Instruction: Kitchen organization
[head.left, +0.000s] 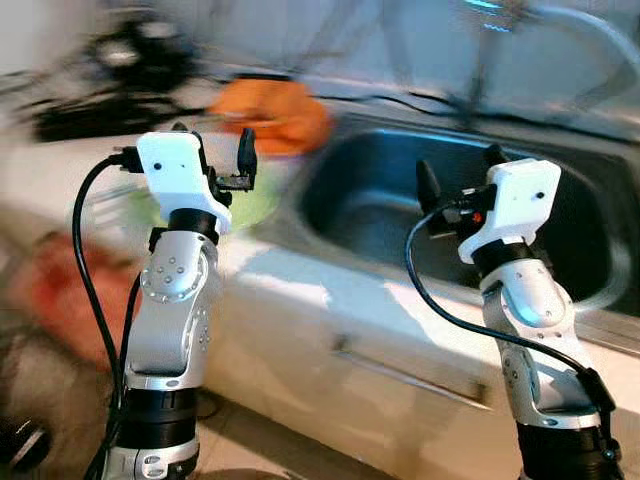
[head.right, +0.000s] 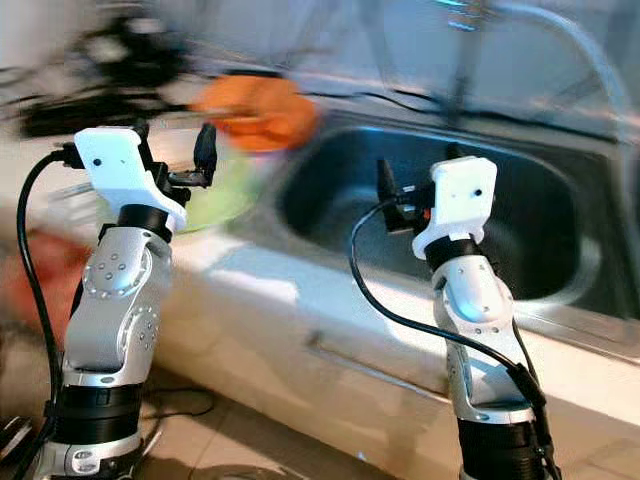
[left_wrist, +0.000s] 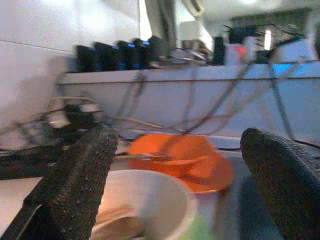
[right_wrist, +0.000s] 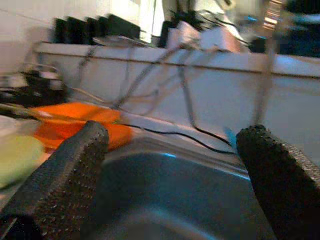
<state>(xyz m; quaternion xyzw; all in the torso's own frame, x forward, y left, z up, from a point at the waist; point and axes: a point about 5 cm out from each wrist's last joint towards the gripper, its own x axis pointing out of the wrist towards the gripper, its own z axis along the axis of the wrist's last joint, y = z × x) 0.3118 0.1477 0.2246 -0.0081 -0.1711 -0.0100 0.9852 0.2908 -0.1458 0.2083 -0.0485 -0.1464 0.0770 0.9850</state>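
The picture is blurred by motion. My left gripper (head.left: 214, 140) is raised over the white counter and is open, with nothing between its fingers (left_wrist: 80, 170). Just beyond it lie a green plate (head.left: 255, 200), a white cup (left_wrist: 150, 200) and an orange dish (head.left: 275, 110) at the sink's left corner. My right gripper (head.left: 460, 172) hangs open and empty over the steel sink (head.left: 370, 210). The right wrist view looks across the sink basin (right_wrist: 175, 195) to the orange dish (right_wrist: 75, 122).
A faucet (head.left: 490, 20) arches over the back of the sink. Dark appliances (head.left: 110, 80) and cables sit on the counter at the back left. A red blurred object (head.left: 70, 290) lies low on the left. A drawer handle (head.left: 400, 370) runs below the counter edge.
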